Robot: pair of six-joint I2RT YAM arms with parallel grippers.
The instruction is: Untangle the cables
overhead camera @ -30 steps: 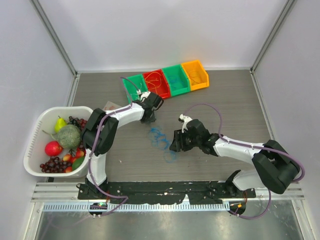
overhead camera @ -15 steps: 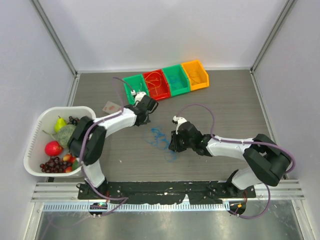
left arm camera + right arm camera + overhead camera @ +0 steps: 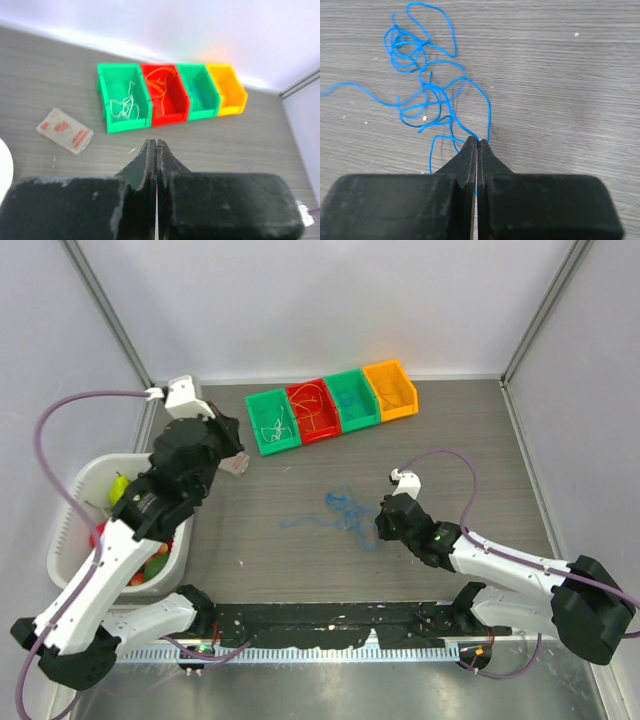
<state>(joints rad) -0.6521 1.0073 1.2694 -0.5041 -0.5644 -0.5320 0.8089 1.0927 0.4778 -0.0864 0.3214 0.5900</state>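
The left arm rears high at nine o'clock, the left gripper (image 3: 156,142) clenched on nothing. Four bins (image 3: 362,423) line twelve o'clock. Several blue cables sprawl mid-table. The right arm stretches low from four o'clock, the right gripper (image 3: 477,141) pinching a strand.

The left arm (image 3: 100,570) and right arm (image 3: 505,562) are white tubes with bulky black joints, looping purple hoses (image 3: 41,440) and black wedge fingers (image 3: 464,157).
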